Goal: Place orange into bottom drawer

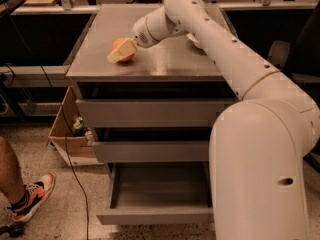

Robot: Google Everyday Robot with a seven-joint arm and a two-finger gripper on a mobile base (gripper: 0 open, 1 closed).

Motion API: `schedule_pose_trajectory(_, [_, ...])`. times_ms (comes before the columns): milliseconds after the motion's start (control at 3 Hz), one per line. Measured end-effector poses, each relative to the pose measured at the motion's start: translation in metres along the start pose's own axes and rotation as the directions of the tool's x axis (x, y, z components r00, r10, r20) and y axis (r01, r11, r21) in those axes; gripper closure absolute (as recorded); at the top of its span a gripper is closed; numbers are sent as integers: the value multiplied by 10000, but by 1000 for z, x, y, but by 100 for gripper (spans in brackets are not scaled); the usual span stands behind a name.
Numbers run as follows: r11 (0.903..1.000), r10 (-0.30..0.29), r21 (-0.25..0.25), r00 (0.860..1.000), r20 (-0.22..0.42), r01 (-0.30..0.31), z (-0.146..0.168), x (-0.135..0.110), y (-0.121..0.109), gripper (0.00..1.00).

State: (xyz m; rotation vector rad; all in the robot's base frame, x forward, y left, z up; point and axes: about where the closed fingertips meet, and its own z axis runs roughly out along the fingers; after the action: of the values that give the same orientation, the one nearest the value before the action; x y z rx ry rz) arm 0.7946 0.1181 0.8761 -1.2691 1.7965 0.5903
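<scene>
The orange [119, 44] lies on the grey cabinet top [165, 59], near its left side. My gripper [122, 52] is right at the orange, reaching in from the right and covering its front and lower part. The orange still looks to be resting on the top. The bottom drawer [160, 191] is pulled out below, a wide shallow grey tray with nothing in it. The two drawers above it, the top drawer [150, 113] and the middle drawer [150, 151], are pushed nearly in.
A white bowl [192, 38] shows only as a sliver behind my arm at the back right of the top. A cardboard box [70, 144] and a black cable [67, 149] are on the floor at the left. A person's leg and shoe [30, 196] are at the lower left.
</scene>
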Motion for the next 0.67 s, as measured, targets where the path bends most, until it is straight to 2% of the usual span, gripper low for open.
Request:
schedule_pose_trajectory(333, [9999, 138, -42, 9994, 326, -137, 12, 4, 6, 40])
schedule_pose_trajectory(667, [9996, 27, -299, 9875, 1579, 20, 7, -7, 13, 71])
